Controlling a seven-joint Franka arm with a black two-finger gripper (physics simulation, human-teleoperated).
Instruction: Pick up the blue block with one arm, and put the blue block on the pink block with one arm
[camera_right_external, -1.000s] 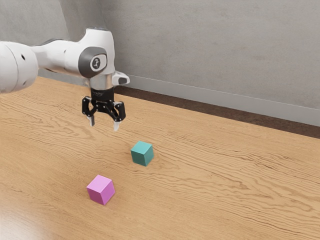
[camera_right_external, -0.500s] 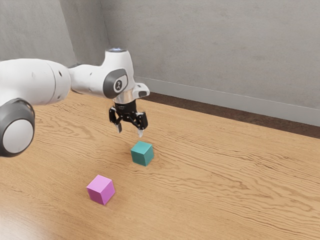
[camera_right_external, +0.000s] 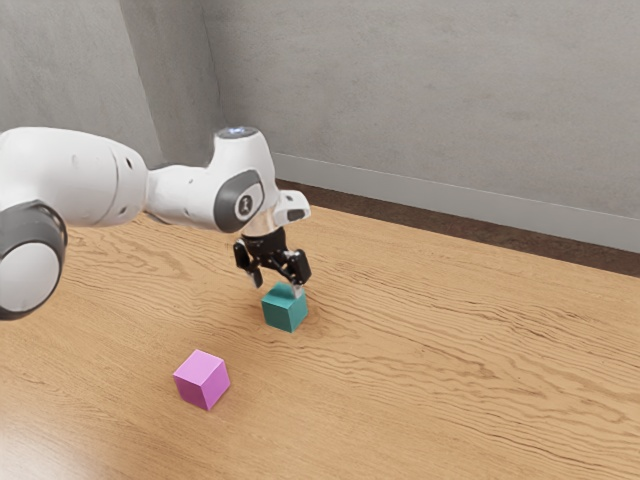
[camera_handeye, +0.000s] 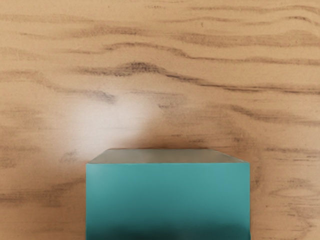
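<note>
Pincer hangs just above the teal block, fingers spread. Pink block rests well apart on the table.

- teal-blue cube block: plain, its top face paler than its sides.
- magenta-pink cube block: plain, with a lighter top.
- light-brown wooden worktop: darker wavy grain lines.
- black two-finger pincer on a white robot arm with grey joint caps.
- mottled grey concrete wall, with a dark brown strip at its foot.
</note>
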